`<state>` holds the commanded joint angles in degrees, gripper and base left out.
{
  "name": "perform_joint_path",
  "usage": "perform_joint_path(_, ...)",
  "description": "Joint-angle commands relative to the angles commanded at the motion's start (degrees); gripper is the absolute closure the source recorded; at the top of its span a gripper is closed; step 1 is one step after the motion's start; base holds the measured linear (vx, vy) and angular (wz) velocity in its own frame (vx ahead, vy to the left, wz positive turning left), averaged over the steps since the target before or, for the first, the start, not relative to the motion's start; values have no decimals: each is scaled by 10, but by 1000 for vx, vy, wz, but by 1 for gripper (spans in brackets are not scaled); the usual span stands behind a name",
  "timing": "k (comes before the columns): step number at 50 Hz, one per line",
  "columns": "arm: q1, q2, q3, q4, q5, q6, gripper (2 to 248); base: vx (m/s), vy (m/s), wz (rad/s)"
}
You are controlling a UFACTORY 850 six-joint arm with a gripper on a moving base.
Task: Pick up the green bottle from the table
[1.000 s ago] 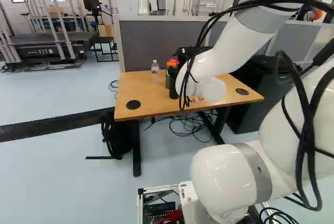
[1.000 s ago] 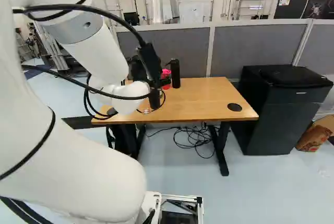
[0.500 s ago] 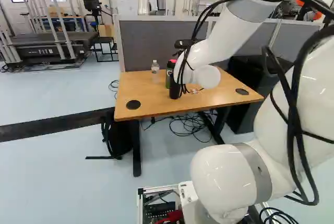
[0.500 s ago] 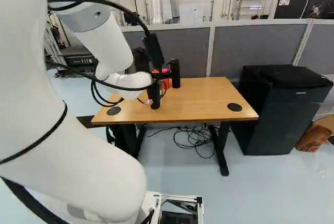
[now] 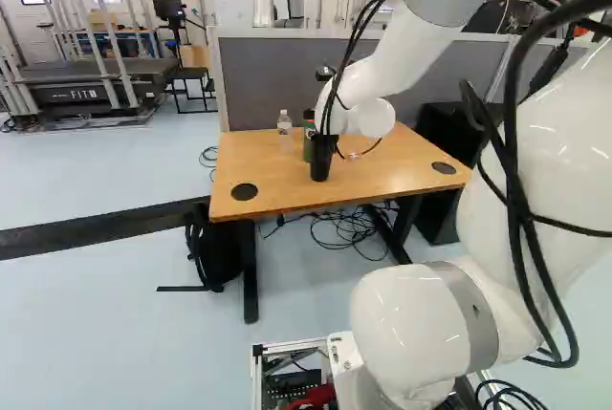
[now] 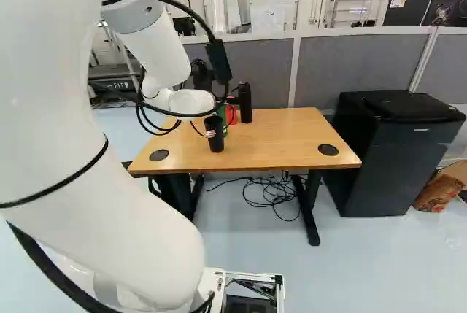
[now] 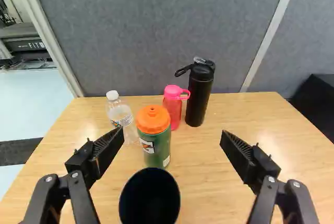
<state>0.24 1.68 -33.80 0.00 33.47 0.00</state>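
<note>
- Our gripper (image 6: 232, 100) stands open, its two fingers (image 7: 106, 152) spread wide apart.
- The green bottle (image 7: 158, 153), capped with an orange lid (image 7: 153, 118), stands upright on the table (image 7: 209, 164), ahead of our gripper and apart from both fingers.
- In the wrist view we see a black cup (image 7: 150, 199) on the near side of that bottle, its round mouth facing us.
- Beside the green bottle we have a clear bottle (image 7: 121, 115) with a white cap, and just beyond it a pink bottle (image 7: 174, 113).
- Next to the pink one we see a tall black bottle (image 7: 200, 96), also upright, with a loop on its lid.
- Behind the table we have a grey partition (image 6: 336, 68).
- At the right of the right base view, we see a black cabinet (image 6: 394, 160) beside the table.
- Beneath the table, we see tangled cables (image 6: 273, 195) on the floor (image 6: 379, 262).
</note>
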Motion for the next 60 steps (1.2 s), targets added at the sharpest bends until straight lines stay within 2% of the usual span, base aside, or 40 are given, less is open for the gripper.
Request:
perform_joint_path(41, 11, -68, -126, 0, -219, 0, 3, 0, 0, 0)
perform_joint_path(60, 12, -95, -183, -13, -329, 0, 3, 0, 0, 0)
